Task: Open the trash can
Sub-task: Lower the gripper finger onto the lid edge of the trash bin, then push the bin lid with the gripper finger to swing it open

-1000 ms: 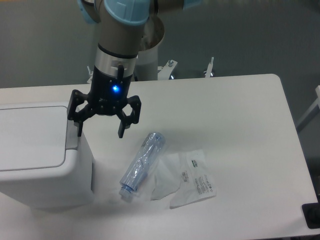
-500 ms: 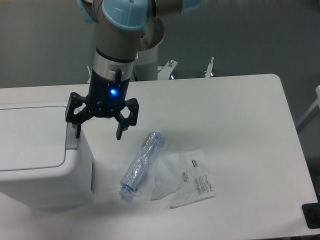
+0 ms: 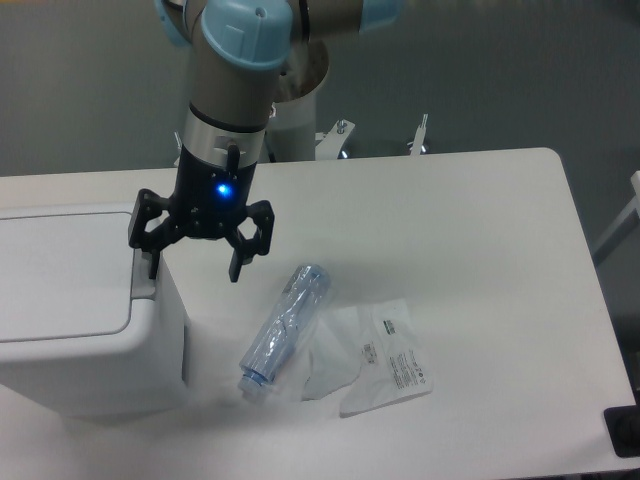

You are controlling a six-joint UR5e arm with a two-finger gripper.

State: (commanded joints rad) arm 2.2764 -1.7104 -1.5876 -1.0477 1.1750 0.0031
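Note:
The trash can (image 3: pixel 70 330) is a big white boxy bin at the left edge, its flat lid (image 3: pixel 60 270) lying closed. A grey push tab (image 3: pixel 146 268) sits on its right rim. My gripper (image 3: pixel 193 270) hangs open just above the bin's right edge. Its left finger (image 3: pixel 152 258) is over the tab, and I cannot tell if it touches. The right finger (image 3: pixel 238 262) hangs beyond the bin's side, over the table. Nothing is between the fingers.
A crushed clear plastic bottle (image 3: pixel 284 329) lies on the table to the right of the bin. A crumpled clear wrapper with a label (image 3: pixel 385 358) lies beside it. The table's right edge (image 3: pixel 585 270) runs down the right side.
The gripper has shifted slightly left and a little down, staying open. The lid, bottle and wrapper have not moved.

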